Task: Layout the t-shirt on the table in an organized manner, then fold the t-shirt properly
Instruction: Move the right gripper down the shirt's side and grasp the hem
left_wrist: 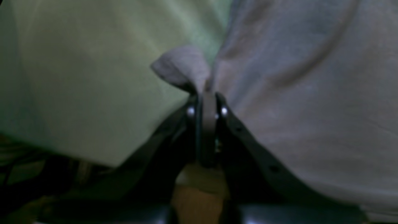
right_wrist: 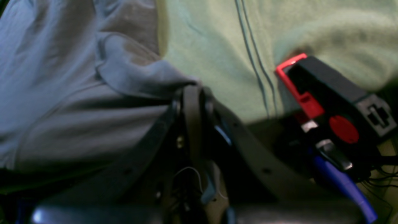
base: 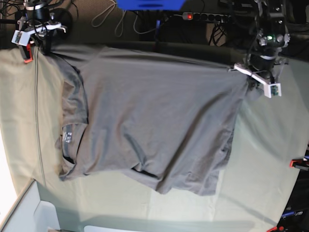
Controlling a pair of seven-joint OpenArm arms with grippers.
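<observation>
The grey t-shirt point(base: 154, 116) lies spread across the table point(base: 260, 159), collar and dark neck label point(base: 67, 137) toward the left, hem toward the right. Its near edge is rumpled and partly doubled under. My left gripper point(left_wrist: 205, 95) is shut on a small bunched corner of the t-shirt point(left_wrist: 183, 67); in the base view this left gripper point(base: 245, 72) sits at the shirt's far right corner. My right gripper point(right_wrist: 194, 88) is shut on a fold of the t-shirt point(right_wrist: 93, 93), and in the base view this right gripper point(base: 44, 48) is at the far left corner.
A red-and-black clamp point(right_wrist: 306, 93) grips the green cloth just left of my right gripper, also seen as a clamp point(base: 27, 57). More clamps point(base: 295, 164) sit at the right edge. A white box point(base: 29, 212) stands at the near left. Cables and a power strip point(base: 207, 17) lie beyond the far edge.
</observation>
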